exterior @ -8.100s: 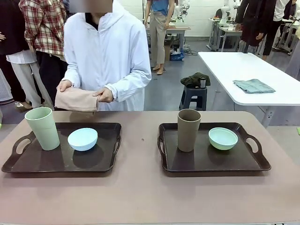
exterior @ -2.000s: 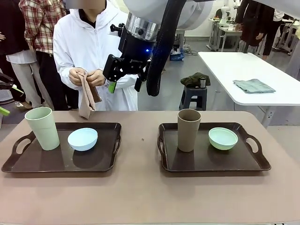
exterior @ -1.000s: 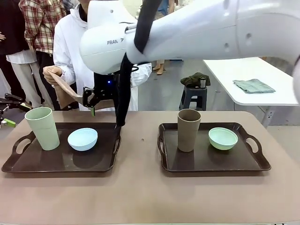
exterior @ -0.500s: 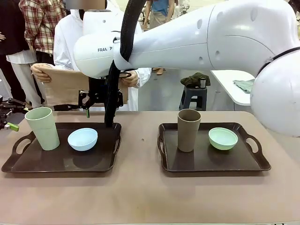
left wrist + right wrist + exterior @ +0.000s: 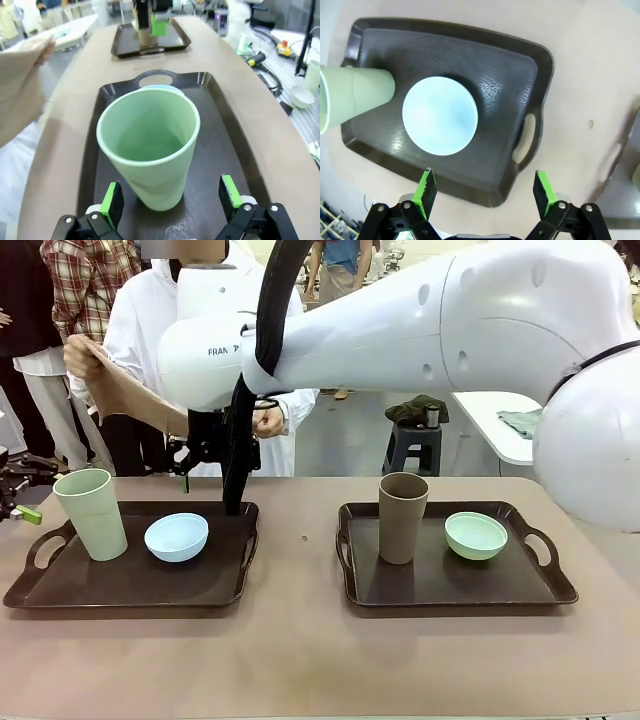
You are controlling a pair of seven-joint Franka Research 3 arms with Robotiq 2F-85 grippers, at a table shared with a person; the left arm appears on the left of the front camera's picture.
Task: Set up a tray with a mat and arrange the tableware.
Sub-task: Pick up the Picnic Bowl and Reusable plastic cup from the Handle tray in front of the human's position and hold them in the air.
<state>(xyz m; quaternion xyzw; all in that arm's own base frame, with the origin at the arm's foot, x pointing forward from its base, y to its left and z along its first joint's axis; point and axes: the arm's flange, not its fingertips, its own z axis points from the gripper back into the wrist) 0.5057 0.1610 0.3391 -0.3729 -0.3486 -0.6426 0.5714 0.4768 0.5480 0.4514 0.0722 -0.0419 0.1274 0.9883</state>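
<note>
left wrist view. straight ahead, green tumbler (image 5: 148, 145): upright on the left tray (image 5: 225, 135), long axis vertical, mouth up toward the camera, tapering to a narrower base; smooth pale green, empty. left tool (image 5: 170, 192) spread wide, holding nothing, one green pad (image 5: 112, 202) to each side of the tumbler's base in the picture, neither touching it. behind the tumbler, a sliver of blue bowl (image 5: 160, 88). farther along the desk (image 5: 75, 90), right tray (image 5: 172, 42) with brown tumbler (image 5: 145, 36) upright on it. at picture left, a beige mat (image 5: 20, 90) held up off the desk.

right wrist view. looking straight down on the left tray. blue bowl: round, plain, pale, opening up, near the tray's middle. green tumbler just beside it at picture left, seen slantwise, rim toward the picture's edge. right tool (image 5: 484, 192) spread wide, empty, above the tray; bowl ahead of the gap, nearer the picture-left pad, apart from both.

front view. two dark trays side by side on the desk, apart. left tray: green tumbler at its left end, blue bowl just right of it. right tray: brown tumbler, tall, matte, long axis vertical, mouth up; near it, mint bowl (image 5: 476, 535), round, opening up. right tool above the left tray's near part, on the near side of the blue bowl, pointing down, half hidden by its cable. left tool at the picture's left edge, level with the green tumbler, just beside it. beyond the desk, a person (image 5: 135, 310) holding the mat stretched between a raised hand (image 5: 82, 355) and a lower one.
</note>
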